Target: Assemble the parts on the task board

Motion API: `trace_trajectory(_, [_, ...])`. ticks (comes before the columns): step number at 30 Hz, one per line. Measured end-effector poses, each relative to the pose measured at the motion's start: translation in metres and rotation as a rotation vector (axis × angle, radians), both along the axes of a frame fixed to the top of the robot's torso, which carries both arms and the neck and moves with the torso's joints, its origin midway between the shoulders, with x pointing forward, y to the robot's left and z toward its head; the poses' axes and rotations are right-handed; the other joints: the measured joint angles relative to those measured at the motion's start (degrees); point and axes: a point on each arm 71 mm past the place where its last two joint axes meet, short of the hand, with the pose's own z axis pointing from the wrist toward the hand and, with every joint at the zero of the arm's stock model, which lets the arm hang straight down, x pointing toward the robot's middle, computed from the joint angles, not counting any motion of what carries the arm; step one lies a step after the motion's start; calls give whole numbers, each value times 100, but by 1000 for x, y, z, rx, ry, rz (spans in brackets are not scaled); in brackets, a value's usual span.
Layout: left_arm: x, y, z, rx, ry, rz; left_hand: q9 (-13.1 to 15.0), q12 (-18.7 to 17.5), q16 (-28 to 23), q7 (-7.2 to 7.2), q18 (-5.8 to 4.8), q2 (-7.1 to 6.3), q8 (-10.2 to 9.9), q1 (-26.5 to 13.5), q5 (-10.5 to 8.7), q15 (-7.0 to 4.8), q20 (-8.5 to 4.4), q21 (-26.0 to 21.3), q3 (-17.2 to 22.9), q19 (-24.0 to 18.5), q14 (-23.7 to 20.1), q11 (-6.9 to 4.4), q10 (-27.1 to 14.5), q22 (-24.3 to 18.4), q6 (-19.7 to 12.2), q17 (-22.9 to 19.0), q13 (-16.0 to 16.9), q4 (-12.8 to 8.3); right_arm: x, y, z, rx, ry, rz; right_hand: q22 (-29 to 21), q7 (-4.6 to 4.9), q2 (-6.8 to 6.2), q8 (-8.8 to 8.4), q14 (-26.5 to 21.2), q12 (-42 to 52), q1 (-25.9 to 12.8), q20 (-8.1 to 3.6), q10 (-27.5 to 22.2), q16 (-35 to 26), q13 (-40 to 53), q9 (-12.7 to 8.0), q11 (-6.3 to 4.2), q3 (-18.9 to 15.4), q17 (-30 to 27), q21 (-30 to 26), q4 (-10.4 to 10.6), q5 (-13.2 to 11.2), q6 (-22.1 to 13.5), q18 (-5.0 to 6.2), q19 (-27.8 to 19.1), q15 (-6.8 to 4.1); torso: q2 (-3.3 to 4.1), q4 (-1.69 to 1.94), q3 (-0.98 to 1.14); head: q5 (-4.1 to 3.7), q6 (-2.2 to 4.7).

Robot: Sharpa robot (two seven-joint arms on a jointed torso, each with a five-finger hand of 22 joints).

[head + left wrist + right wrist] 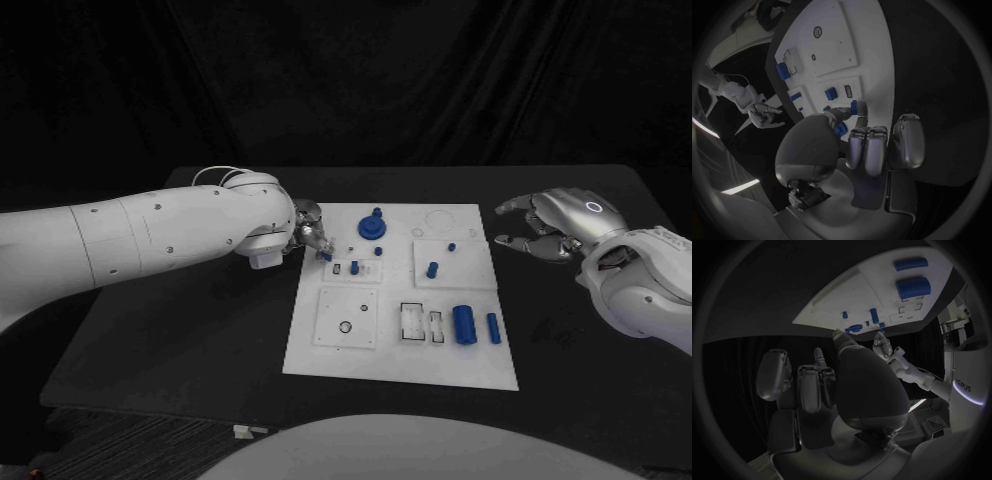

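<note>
Left hand (312, 236) at the task board (378, 362) left edge, pinching a small blue part (854, 106) over the white plate on the black bench (173, 340); right hand (555, 227) off the board's right side, fingers apart, holding nothing.

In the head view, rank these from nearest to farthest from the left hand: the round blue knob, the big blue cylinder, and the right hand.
1. Round blue knob, board's far side, nearest the left hand.
2. Big blue cylinder, board's near right.
3. Right hand, off the board's right edge.

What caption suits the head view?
Left robot hand pinches a small blue piece over the white board; right robot hand waits.
</note>
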Motion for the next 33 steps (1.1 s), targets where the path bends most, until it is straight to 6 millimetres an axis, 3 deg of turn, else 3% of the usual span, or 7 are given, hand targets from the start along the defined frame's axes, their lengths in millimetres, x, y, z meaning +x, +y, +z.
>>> trace_trajectory(9, [-6,-4,0,3,14,-7,-1,0,0,-1,0,-15,0,-16,-7,0,0,-21,0,0,0,0,0,-1,-5,0,0,0,-1,-1,-2,0,4,-1,0,0,0,0,0,0,0,0,0,0,0,0,0,0,0,0,0,0,0,0,0,0,-2,10,2,13,0])
trace_trajectory(33, [-8,-11,-4,-3,22,-16,-9,0,0,8,0,-18,0,-80,2,0,0,-21,16,0,0,0,0,-2,-37,0,0,16,-3,-2,-6,-1,14,-3,3,0,0,0,0,0,0,0,15,0,0,-7,15,0,0,0,0,0,0,1,0,0,8,-10,-4,52,0])
